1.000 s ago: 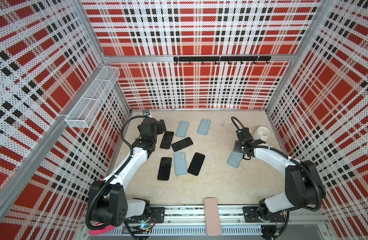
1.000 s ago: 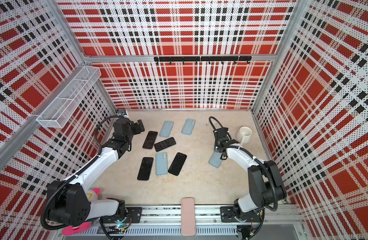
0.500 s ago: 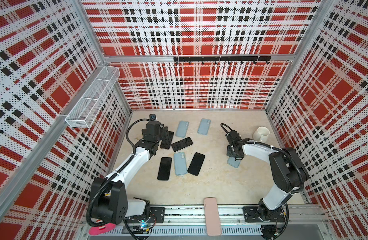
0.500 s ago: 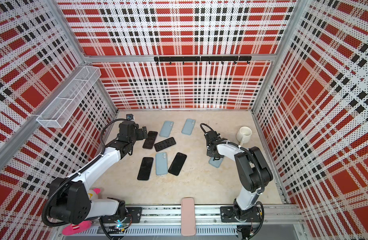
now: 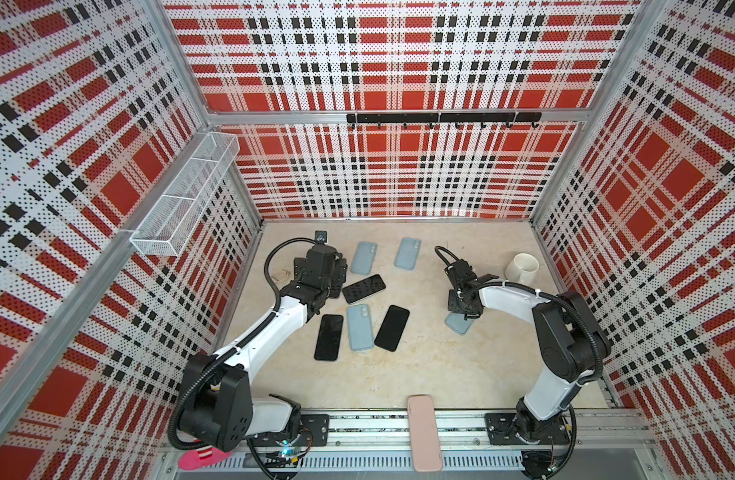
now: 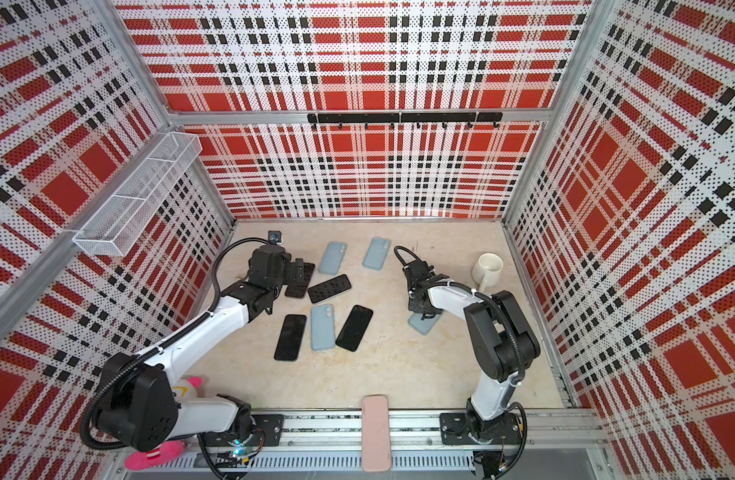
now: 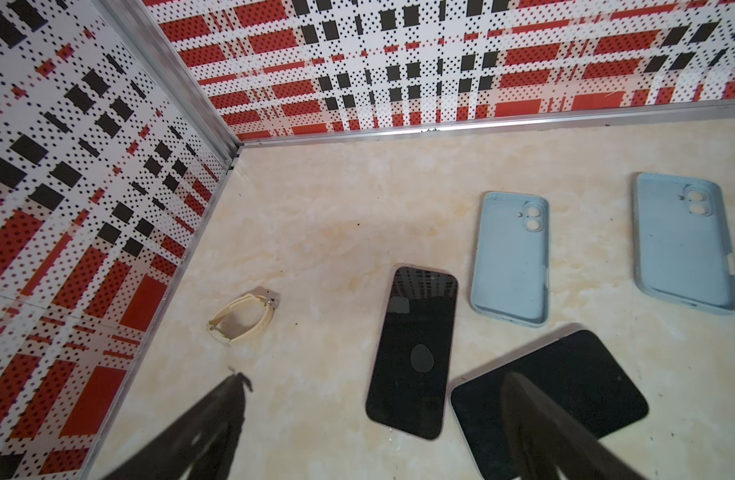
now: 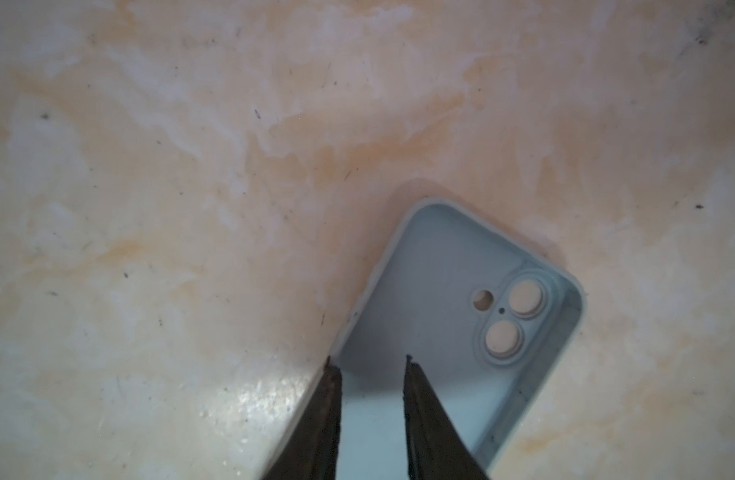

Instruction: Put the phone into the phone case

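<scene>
Several black phones lie left of centre; one phone point(image 5: 363, 289) is angled, and another phone point(image 7: 415, 353) lies right below my left gripper point(image 7: 374, 376). That left gripper point(image 5: 337, 274) hovers open over them, holding nothing. Light blue phone cases point(image 5: 363, 257) lie near the back and between the phones. One more phone case point(image 8: 440, 270) lies open side up on the right in both top views point(image 5: 457, 324). My right gripper point(image 8: 370, 361) is low over it, jaws narrowly apart. One fingertip point(image 8: 332, 374) is at the case's long rim, the other inside the case.
A white mug point(image 5: 521, 268) stands at the right back. A pink case point(image 5: 424, 432) rests on the front rail. A cream band point(image 7: 241, 320) lies near the left wall. A wire basket point(image 5: 183, 199) hangs on that wall, a hook rail point(image 5: 440, 118) on the back wall.
The right gripper shifted left along the blue case, its jaws narrowed and its elbow swung up. The left gripper edged right over the black phones, still open.
</scene>
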`<state>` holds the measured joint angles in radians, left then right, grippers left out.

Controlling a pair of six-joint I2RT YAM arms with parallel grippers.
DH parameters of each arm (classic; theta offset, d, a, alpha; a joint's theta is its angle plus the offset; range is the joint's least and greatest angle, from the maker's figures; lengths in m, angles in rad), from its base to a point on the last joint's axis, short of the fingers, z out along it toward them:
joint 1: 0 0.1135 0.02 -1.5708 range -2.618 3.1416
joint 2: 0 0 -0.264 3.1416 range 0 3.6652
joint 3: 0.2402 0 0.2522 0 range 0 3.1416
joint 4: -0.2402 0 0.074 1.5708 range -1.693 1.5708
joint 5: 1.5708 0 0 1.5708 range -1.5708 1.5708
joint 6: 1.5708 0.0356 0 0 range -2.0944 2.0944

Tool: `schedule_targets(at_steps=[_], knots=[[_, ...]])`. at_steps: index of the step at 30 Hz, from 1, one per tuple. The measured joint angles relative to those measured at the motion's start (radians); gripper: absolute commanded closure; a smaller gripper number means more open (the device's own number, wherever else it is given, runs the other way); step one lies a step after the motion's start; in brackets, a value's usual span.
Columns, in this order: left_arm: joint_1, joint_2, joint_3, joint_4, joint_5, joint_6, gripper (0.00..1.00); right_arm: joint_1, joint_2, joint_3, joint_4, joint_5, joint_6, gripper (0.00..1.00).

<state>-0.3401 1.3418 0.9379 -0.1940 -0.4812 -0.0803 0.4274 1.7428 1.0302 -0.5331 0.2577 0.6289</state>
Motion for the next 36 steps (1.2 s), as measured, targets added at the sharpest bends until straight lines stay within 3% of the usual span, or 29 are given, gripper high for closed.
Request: schedule_targets(at_steps=[12, 21, 32, 36], knots=[[0.0, 0.0, 0.002, -0.025, -0.028, 0.004, 0.02, 0.014, 0.001, 0.016, 0.004, -0.019, 0.013, 0.65], [-0.003, 0.0, 0.002, -0.025, -0.028, 0.011, 0.02, 0.016, 0.066, 0.058, 0.005, -0.027, 0.017, 0.69], [-0.006, 0.0, 0.002, -0.026, -0.028, 0.019, 0.02, 0.016, 0.071, 0.059, -0.015, -0.01, -0.006, 1.0], [-0.006, 0.0, 0.002, -0.026, -0.027, 0.021, 0.02, 0.016, 0.033, 0.059, -0.041, -0.011, -0.085, 1.0]])
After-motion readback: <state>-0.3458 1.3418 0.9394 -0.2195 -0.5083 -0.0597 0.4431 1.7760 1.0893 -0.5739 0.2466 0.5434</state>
